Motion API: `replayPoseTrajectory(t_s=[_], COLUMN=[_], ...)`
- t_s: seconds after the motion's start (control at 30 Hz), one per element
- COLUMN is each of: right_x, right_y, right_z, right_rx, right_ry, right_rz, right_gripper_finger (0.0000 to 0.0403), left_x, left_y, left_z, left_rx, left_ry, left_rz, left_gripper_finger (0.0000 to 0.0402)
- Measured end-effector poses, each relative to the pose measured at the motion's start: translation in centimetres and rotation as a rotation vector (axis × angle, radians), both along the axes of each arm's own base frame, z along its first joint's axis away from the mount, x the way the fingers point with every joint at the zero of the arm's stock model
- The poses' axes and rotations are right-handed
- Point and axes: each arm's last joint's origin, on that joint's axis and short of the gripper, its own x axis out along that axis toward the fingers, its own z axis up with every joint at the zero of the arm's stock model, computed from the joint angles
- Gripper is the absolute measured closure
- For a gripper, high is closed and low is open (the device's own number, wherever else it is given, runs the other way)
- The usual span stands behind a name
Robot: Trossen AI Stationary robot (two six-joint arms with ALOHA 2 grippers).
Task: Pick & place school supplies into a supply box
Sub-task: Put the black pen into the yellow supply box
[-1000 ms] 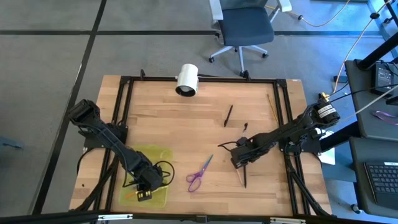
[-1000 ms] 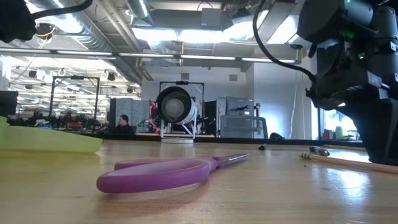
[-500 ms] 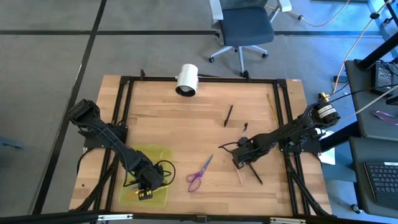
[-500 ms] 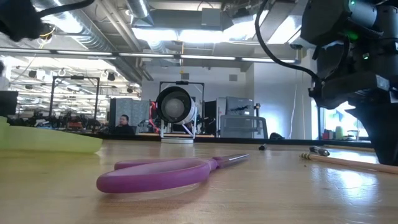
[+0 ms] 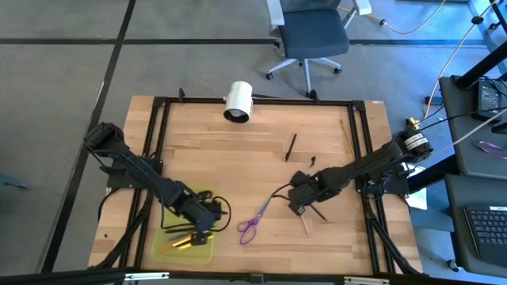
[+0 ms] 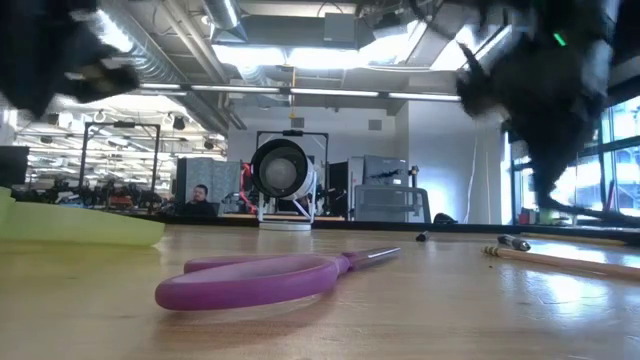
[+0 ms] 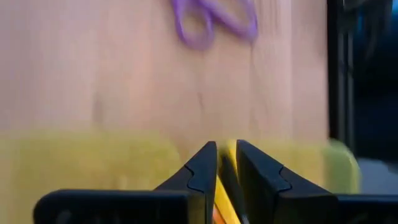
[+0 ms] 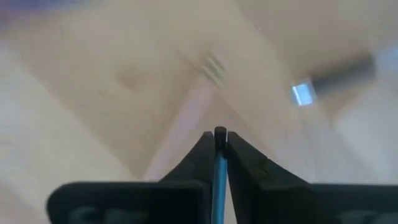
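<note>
Right gripper [image 5: 299, 204] clenched on a thin pen [image 8: 217, 165] — the right wrist view shows a slim blue shaft pinched between the fingers. A second ago it stood a little farther right, over a dark pen lying on the table; half a second ago that pen lay skewed, and now the gripper has shifted left toward the scissors [image 5: 255, 221] with a dark shaft trailing behind it. Judgement: the pick has taken and the carry toward the supply box [image 5: 207, 253] is starting. Left gripper [image 5: 200, 235] over the box, fingers nearly closed with a yellow pencil [image 7: 225, 202] between them in the left wrist view; it has moved up and rightward in the box since a second ago, and yellow and orange pencils [image 5: 181, 243] now lie exposed inside. Whether it holds that pencil or only straddles it, I cannot tell. Left on the table: a tan pencil [image 5: 305, 224] just beside the right gripper, a black pen [image 5: 291, 147] and a small black piece [image 5: 312, 161] farther back, a yellow pencil [image 5: 347, 136] by the right rail — several picks remain.
</note>
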Motion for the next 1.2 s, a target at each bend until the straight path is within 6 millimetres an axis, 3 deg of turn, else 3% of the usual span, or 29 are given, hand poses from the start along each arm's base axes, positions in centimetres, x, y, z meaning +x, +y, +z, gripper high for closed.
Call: replayPoseTrajectory(t_s=[0.23,0.43,0.87,1.2], right_x=[4.5,6.5,6.9,7.5], right_y=[1.4,3.8,5.8,5.4], right_z=[7.0,11.9,16.1,17.4], right_rx=[-0.257,-0.424,-0.63,-0.647], right_ry=[-0.392,-0.734,-0.957,-1.102], right_rz=[0.302,0.589,0.748,0.779], right_gripper_finger=[0.0371,0.0367,0.0367,0.0367], left_x=[3.3,5.3,4.4,4.0], left_y=[1.1,2.7,6.7,7.0], left_z=[1.6,2.3,-1.0,-1.3], left_rx=[0.197,0.246,0.169,0.213], left_ry=[-0.381,-0.676,-0.92,-0.961], left_rz=[-0.123,-0.206,-0.084,-0.142], left_gripper_finger=[0.0346,0.0353,0.0358,0.0351])
